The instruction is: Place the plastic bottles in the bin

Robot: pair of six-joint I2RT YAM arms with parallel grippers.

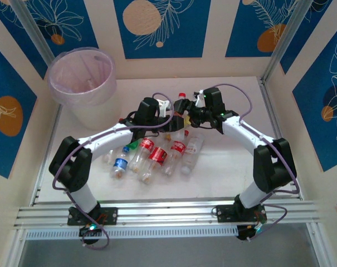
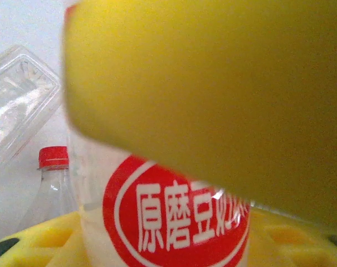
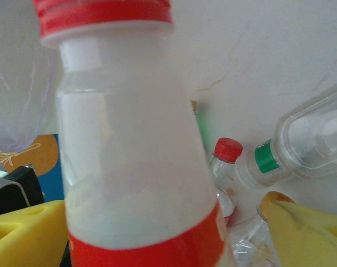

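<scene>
A white plastic bottle (image 1: 181, 107) with a red cap and red label stands upright between both grippers at mid-table. My left gripper (image 1: 169, 115) is shut on the white bottle: its yellow pads (image 2: 213, 94) press the labelled body (image 2: 174, 217). My right gripper (image 1: 193, 111) is open around the same bottle (image 3: 135, 156). Its yellow fingers (image 3: 304, 233) stand apart from the bottle's sides. The pale pink bin (image 1: 96, 100) stands at the far left corner. Several more plastic bottles (image 1: 157, 157) lie in a loose pile in front of the grippers.
The pile holds a blue-labelled bottle (image 1: 120, 165), red-labelled ones and a clear one (image 1: 192, 150). A red-capped clear bottle (image 3: 228, 150) and a green-banded bottle (image 3: 302, 144) lie in the pile in front of the grippers. Patterned walls close in the table (image 1: 224, 178) on three sides.
</scene>
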